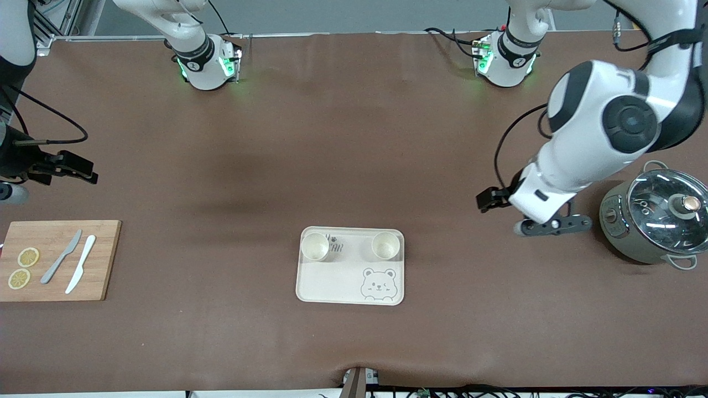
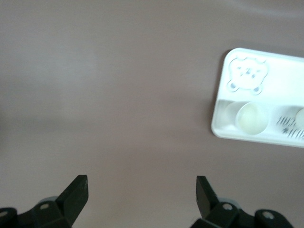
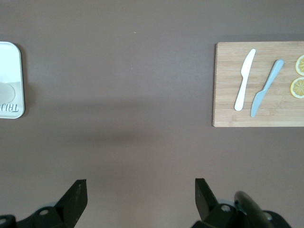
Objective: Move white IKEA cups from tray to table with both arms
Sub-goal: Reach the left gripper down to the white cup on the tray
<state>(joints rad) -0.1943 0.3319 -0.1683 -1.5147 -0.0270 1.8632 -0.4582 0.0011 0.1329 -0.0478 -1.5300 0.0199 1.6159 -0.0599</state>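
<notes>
Nearest the camera, my bear-print tray (image 1: 332, 282) lies flat on the brown worktop (image 1: 354, 166), carrying both white cups (image 1: 315, 246) upright along its edge farther from the camera. One cup sits at the corner toward my right arm's end; the other cup (image 1: 385, 245) sits at the corner toward my left arm's end, well apart from the first. A printed bear (image 1: 378, 284) fills the nearer corner under that second cup.

My left tool (image 2: 141, 194) hangs released, fingers (image 2: 76, 192) spread wide, over bare worktop between the tray and a grey-green pot (image 1: 652, 224) with a glass lid. My right tool (image 3: 140, 197) is likewise released, fingers spread, over bare worktop at my right arm's end, holding nothing.

Toward that end a wooden cutting board (image 1: 105, 260) rests on the worktop, bearing a grey knife (image 1: 61, 257), a white knife (image 1: 81, 263) just beside it, and two lemon slices (image 1: 28, 257) at the board's outer end.
</notes>
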